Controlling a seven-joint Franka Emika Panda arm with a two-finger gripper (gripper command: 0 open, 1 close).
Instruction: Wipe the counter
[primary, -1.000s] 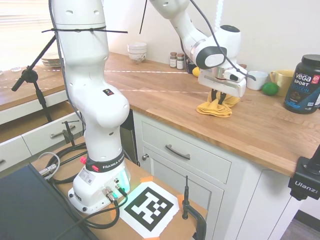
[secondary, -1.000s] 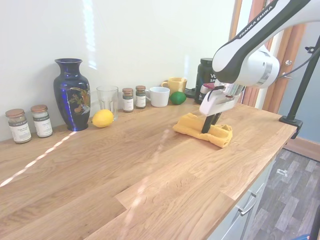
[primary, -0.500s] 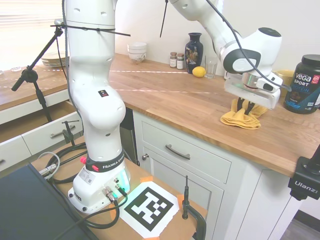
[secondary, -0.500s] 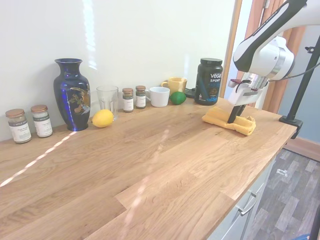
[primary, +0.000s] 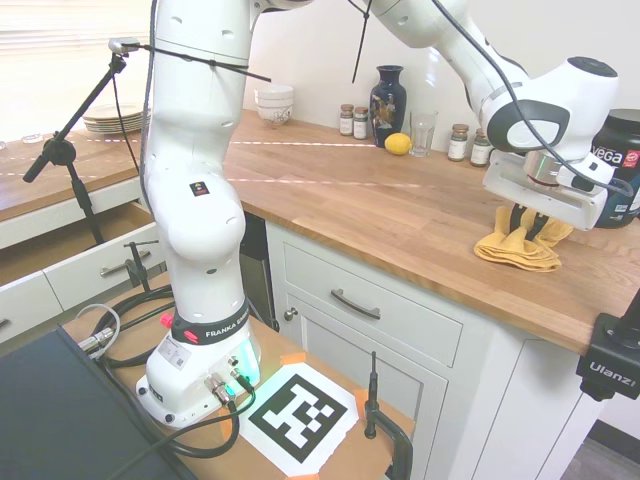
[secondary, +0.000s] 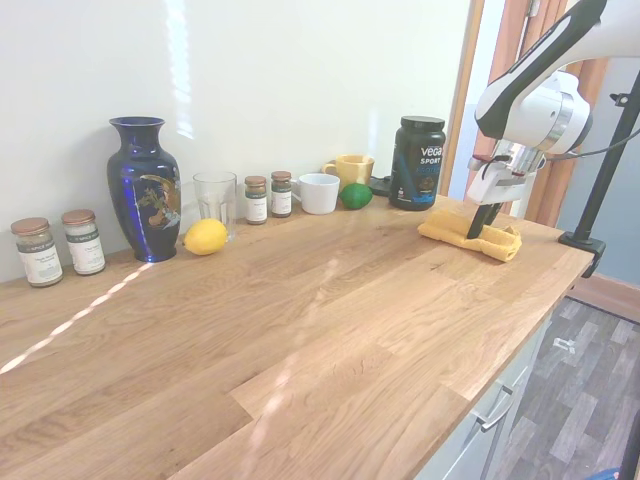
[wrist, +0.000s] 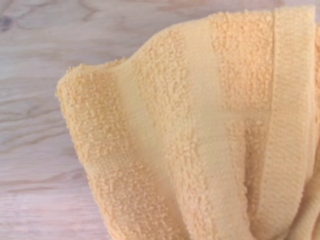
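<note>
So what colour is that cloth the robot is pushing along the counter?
The cloth is a yellow-orange terry towel, plain with woven bands; the wrist view shows it best.

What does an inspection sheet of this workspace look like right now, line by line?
Surface: counter, wood planks, with sunlight streaks.
Job's things: yellow towel bunched on the counter near its far end.
Clutter: vase, glass, lemon, four spice jars, white mug, yellow mug, lime, black tub, all along the wall.
End effector: shut on the towel, pressing it down.
Cables: nothing seen on the counter.
Surroundings: white cabinets below; bowls and plates far back.
</note>
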